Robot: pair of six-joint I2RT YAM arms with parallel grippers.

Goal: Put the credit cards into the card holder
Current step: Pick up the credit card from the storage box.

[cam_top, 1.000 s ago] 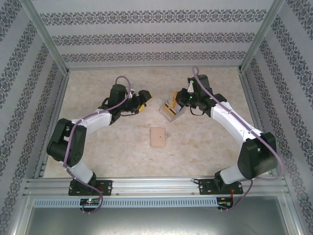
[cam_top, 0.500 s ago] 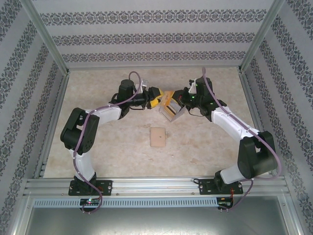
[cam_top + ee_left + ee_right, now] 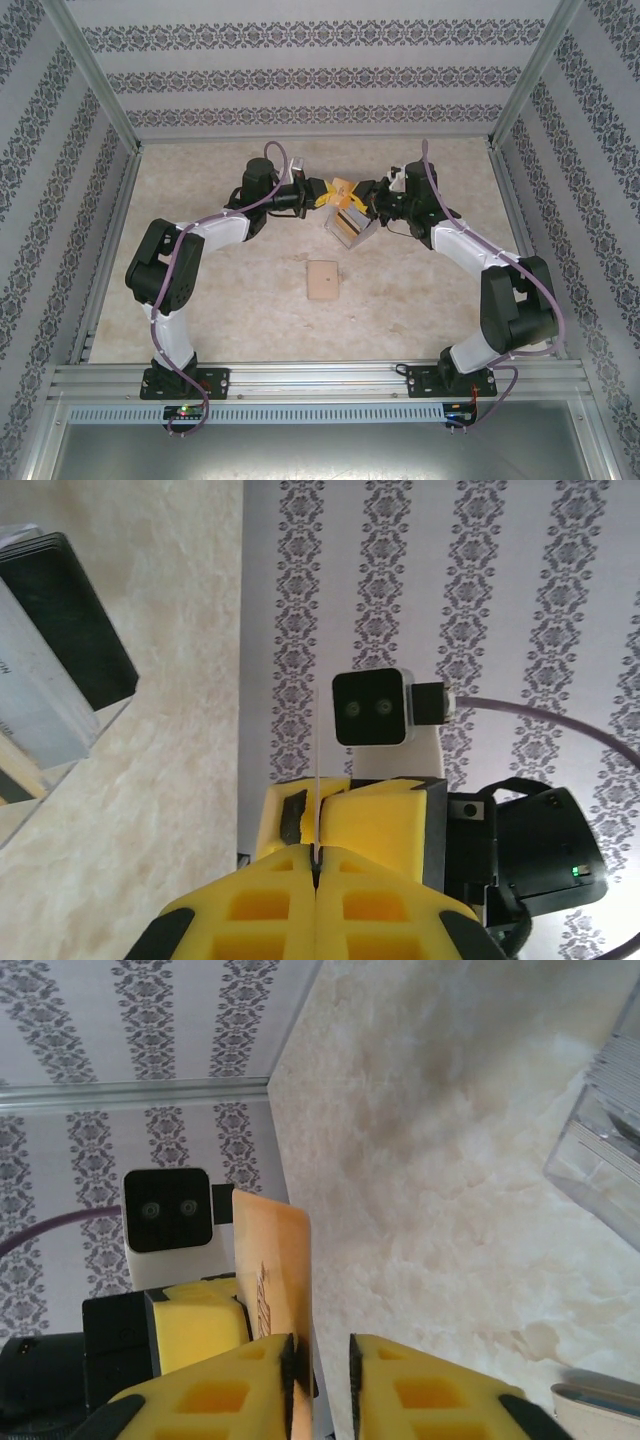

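Credit card (image 3: 272, 1260) — dark lettering illegible — clamped in left gripper (image 3: 315, 865).

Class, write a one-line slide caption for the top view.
Left gripper and right gripper meet at an orange card by the clear box; card holder lies nearer.

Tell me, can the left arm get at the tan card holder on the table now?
Probably yes: nothing stands between the card holder and the left gripper on the table, but that gripper is shut on the orange card.
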